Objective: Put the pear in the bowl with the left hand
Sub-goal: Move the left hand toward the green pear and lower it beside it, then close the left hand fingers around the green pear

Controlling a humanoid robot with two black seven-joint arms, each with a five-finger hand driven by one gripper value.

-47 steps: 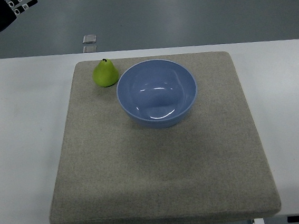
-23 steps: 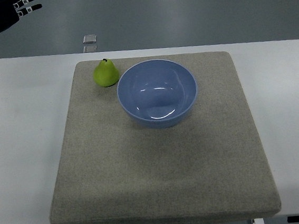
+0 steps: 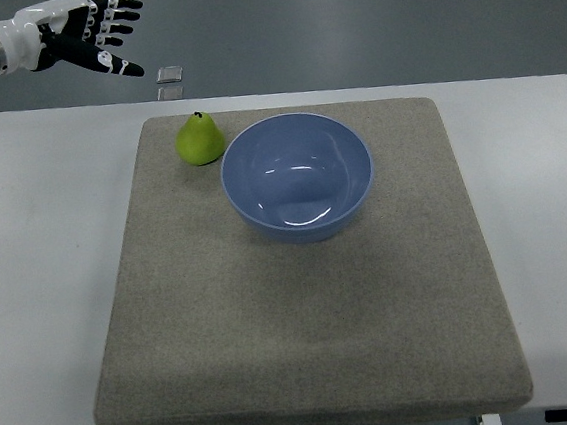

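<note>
A green pear (image 3: 199,140) stands upright on the grey mat (image 3: 304,321), just left of the blue bowl (image 3: 298,176), which is empty. My left hand (image 3: 96,35) is at the top left, beyond the table's far edge, up and to the left of the pear. Its fingers are spread and hold nothing. The right hand is out of view.
The mat lies on a white table (image 3: 38,266). A small grey square object (image 3: 170,74) lies on the floor beyond the table's far edge, near the left hand.
My left hand has come in from the top left corner toward the right, closer to the pear, with its fingers still spread. Pear and bowl have not moved.
</note>
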